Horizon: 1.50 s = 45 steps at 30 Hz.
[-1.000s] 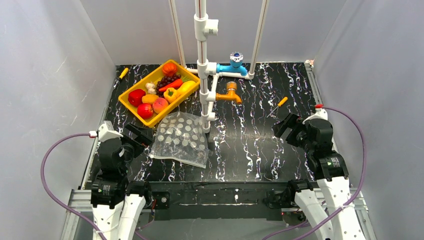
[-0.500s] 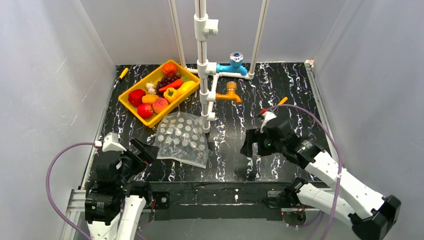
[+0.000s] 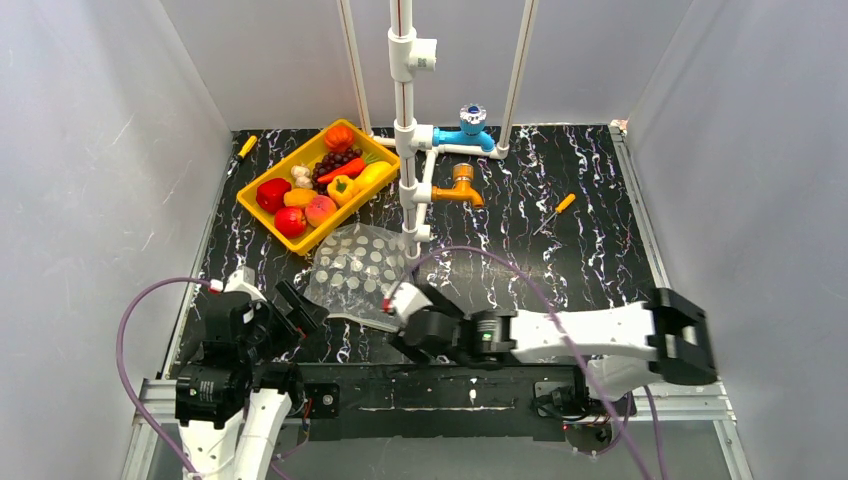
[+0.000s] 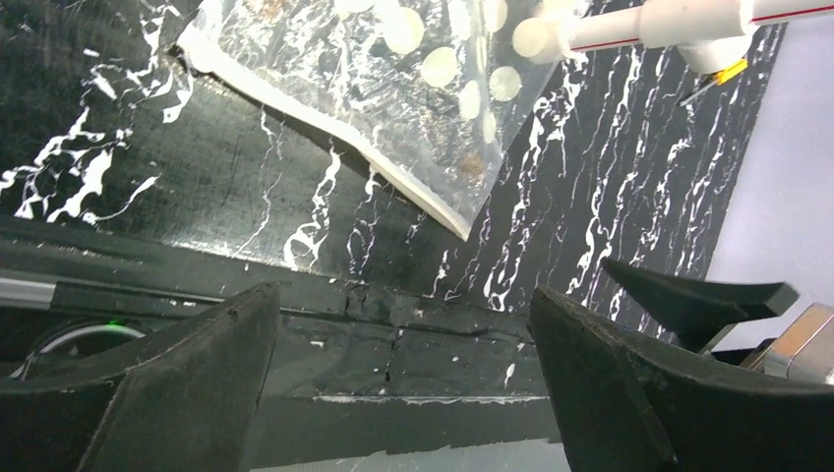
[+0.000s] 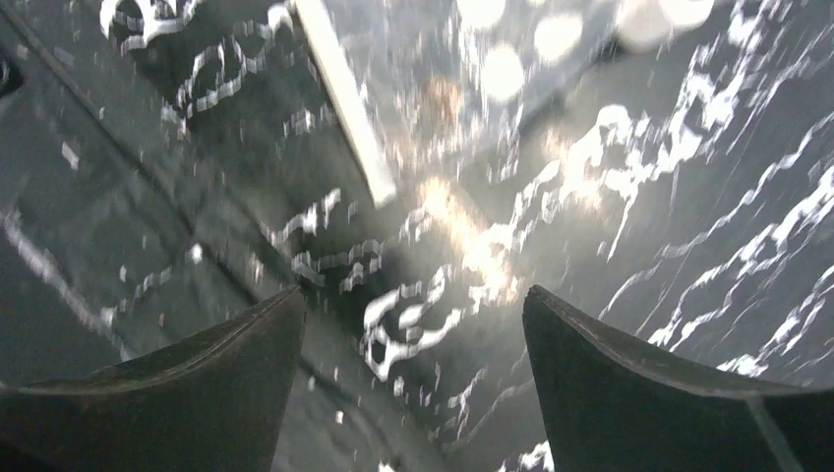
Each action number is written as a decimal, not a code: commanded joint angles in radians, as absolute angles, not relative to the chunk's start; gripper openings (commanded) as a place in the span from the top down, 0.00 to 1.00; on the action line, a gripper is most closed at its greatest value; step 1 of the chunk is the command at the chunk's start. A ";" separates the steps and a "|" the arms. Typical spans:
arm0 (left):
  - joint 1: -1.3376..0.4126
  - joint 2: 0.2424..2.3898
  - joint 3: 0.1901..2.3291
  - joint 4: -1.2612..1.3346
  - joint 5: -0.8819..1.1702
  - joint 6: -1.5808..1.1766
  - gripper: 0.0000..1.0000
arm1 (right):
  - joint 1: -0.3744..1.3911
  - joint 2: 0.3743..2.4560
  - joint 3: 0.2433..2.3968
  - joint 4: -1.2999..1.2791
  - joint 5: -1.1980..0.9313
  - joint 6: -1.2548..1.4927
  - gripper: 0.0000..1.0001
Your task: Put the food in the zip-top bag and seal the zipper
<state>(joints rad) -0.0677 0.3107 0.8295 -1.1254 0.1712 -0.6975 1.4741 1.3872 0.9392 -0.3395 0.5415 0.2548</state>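
The food [image 3: 320, 185], several small glossy toy fruits and vegetables, lies in the yellow tray [image 3: 258, 211] at the back left. The zip-top bag [image 3: 362, 272], clear with white dots, lies flat in front of the tray and looks empty. A whitish strip [image 4: 325, 128], which looks like the zipper, runs along its near edge. My left gripper [image 3: 300, 306] is open and empty beside the bag's near left corner, its jaws spread wide in the left wrist view [image 4: 401, 293]. My right gripper [image 3: 402, 326] is open and empty at the bag's near right corner [image 5: 374, 182], its jaws also wide apart [image 5: 413, 293].
A white pipe stand [image 3: 405, 130] with a blue valve [image 3: 472, 124] and an orange valve [image 3: 460, 186] rises just behind the bag. Yellow-handled tools lie at the back left [image 3: 246, 146] and to the right [image 3: 565, 203]. Grey walls close in both sides.
My right arm has swung from the right side across the table to the bag's near right corner. My left gripper has crept a little toward the bag's near left corner. The bag and the food have not moved.
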 commanded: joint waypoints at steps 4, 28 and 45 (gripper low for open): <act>-0.071 0.268 0.968 -1.273 0.037 -0.658 0.01 | 1.477 1.635 1.177 -0.162 0.595 0.003 0.17; -0.071 0.210 1.027 -1.367 -0.034 -0.652 0.01 | 1.467 1.970 1.338 -0.231 0.701 -0.136 0.41; -0.071 0.213 0.983 -1.348 0.061 -0.734 0.01 | 1.466 1.925 1.371 -0.263 0.663 -0.027 0.99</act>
<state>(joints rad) -0.0677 0.2005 1.0038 -1.3622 -0.0121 -0.6832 1.4681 1.9892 1.3063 -0.2392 0.6960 -0.1098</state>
